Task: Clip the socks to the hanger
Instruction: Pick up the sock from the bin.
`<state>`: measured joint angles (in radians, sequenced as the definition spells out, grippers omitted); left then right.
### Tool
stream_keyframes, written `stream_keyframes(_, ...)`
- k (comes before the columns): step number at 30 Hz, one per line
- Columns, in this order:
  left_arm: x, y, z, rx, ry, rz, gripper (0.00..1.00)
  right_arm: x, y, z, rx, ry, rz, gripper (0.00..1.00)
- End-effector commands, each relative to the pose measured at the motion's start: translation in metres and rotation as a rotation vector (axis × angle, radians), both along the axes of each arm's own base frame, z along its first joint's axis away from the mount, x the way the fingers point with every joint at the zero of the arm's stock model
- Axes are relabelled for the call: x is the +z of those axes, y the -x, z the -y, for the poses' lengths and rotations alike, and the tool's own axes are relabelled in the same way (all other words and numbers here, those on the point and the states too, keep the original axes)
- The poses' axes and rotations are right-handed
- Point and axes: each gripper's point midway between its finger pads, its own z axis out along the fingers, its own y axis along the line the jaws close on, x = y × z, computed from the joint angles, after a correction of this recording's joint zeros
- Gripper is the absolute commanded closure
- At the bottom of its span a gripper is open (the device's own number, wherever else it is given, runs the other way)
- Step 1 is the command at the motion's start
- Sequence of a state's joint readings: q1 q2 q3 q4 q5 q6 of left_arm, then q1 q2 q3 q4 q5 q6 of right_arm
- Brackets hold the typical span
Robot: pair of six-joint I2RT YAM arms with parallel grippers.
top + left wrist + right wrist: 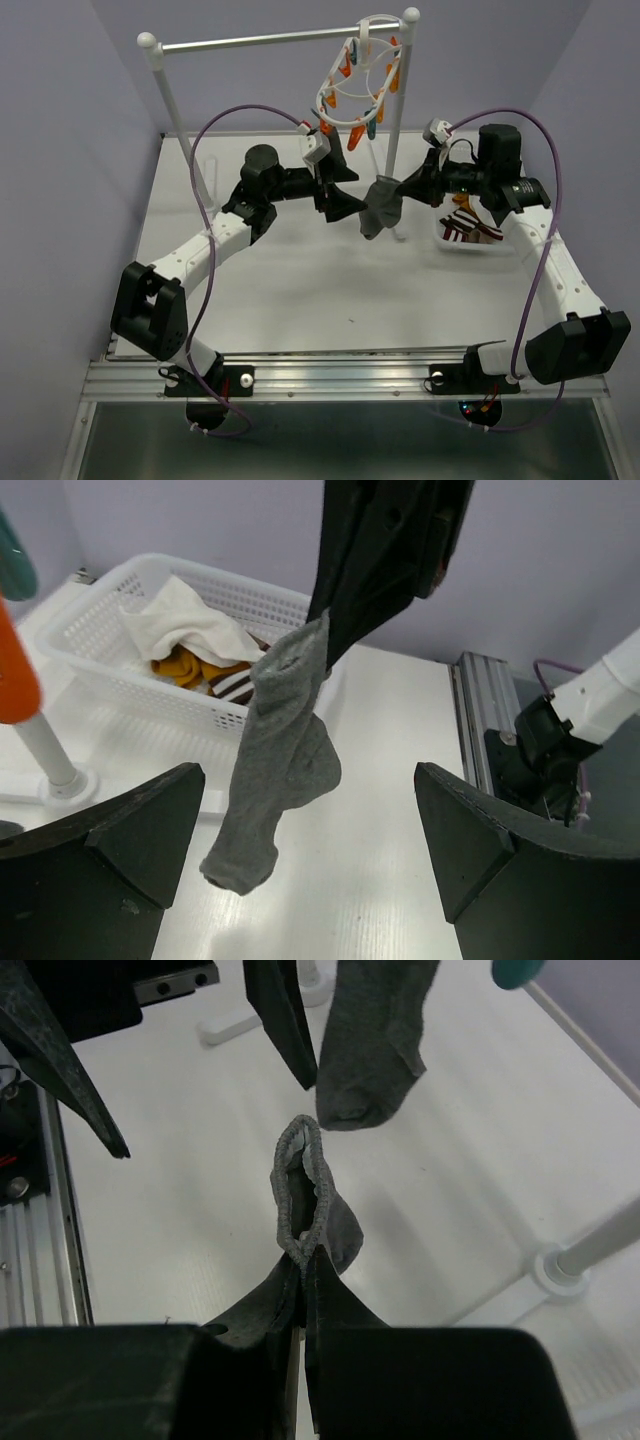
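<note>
A grey sock point(378, 208) hangs above the table, and my right gripper point(403, 188) is shut on it. In the right wrist view the right gripper point(303, 1265) pinches the sock's ribbed cuff point(300, 1175). More grey sock point(370, 1040) hangs at the top; I cannot tell whether it is the same sock. My left gripper point(310, 770) stands wide open just short of the hanging grey sock point(285, 750) without touching it. The white hanger point(358, 85) with orange and teal clips hangs on the rail behind. More socks, white point(190, 625), mustard point(185, 668) and striped point(235, 685), lie in a basket.
The white perforated basket point(470, 250) sits at the right, under the right arm. The metal rail stand point(260, 40) spans the back; its right post point(398, 120) stands just behind the sock, foot point(560, 1270) on the table. An orange clip point(15, 670) dangles by the left wrist camera.
</note>
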<state>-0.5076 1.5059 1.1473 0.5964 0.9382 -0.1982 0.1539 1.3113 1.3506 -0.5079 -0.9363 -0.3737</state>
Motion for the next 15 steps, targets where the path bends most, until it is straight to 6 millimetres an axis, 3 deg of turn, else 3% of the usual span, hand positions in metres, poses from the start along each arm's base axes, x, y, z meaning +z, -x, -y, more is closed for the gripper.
stream_keyframes(1, 0.016, 0.021, 0.004, -0.097, 0.000, 0.132, 0.01, 0.022, 0.027, -0.020, 0.205, -0.060, 0.042, 0.99)
stream_keyframes(10, 0.024, 0.012, 0.010, -0.099, 0.011, 0.124, 0.01, 0.029, 0.057, -0.032, 0.365, -0.082, 0.081, 0.99)
stream_keyframes(15, 0.025, 0.023, 0.016, -0.174, 0.015, 0.145, 0.01, 0.037, 0.054, -0.035, 0.358, -0.112, 0.059, 0.99)
